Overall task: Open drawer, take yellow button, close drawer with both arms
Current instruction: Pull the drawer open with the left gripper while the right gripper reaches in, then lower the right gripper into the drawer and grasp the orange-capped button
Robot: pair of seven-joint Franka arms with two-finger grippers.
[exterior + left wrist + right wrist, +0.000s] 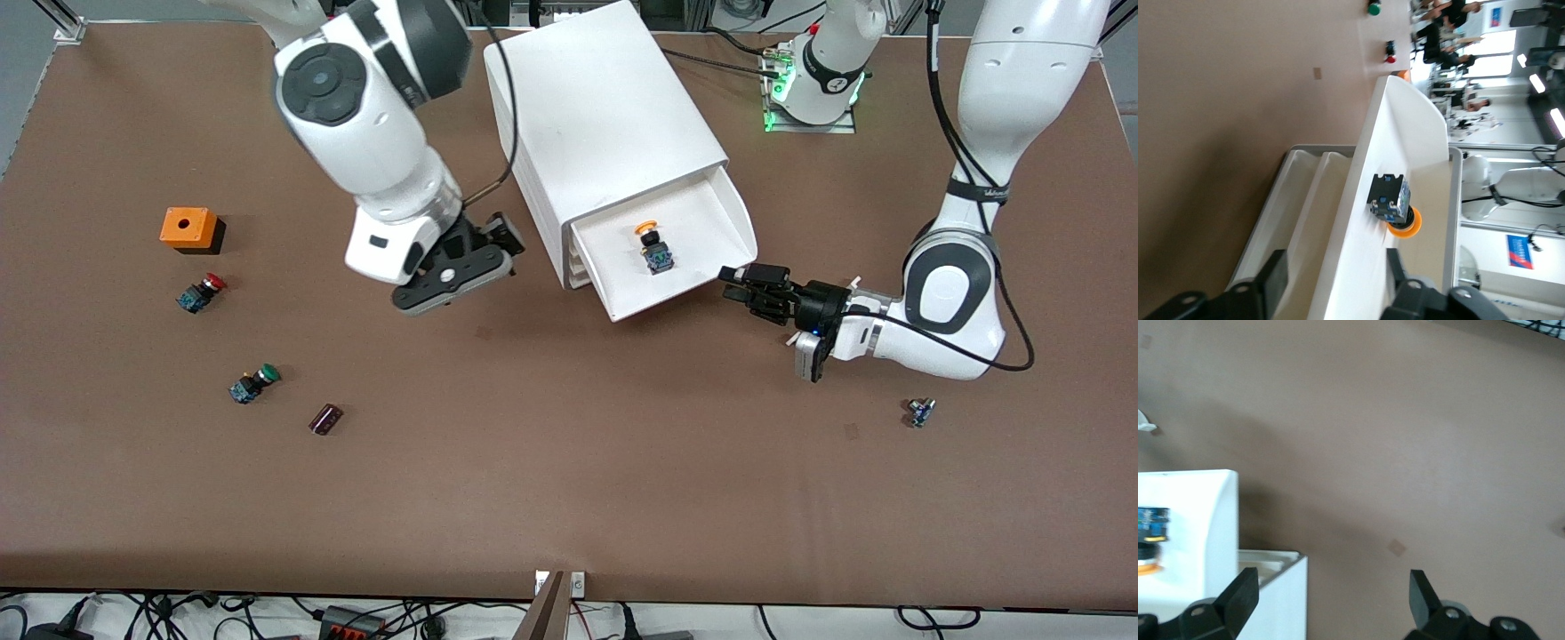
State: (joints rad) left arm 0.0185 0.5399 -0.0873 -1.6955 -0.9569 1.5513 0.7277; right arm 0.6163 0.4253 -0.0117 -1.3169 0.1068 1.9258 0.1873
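Note:
The white cabinet (596, 107) stands at the table's middle, toward the robots. Its top drawer (662, 300) is pulled out. The yellow-orange capped button (655, 247) lies inside the drawer on its side; it also shows in the left wrist view (1393, 203) and the right wrist view (1151, 532). My left gripper (736, 283) is open at the drawer's front corner toward the left arm's end. In the left wrist view (1335, 273) the drawer's front wall (1398, 133) runs between its fingers. My right gripper (505, 240) is open and empty, beside the cabinet's front corner (1281, 600).
Toward the right arm's end lie an orange box (189, 228), a red-capped button (202, 292), a green-capped button (253, 384) and a dark cylinder (325, 419). A small part (921, 412) lies nearer to the front camera than the left arm's wrist.

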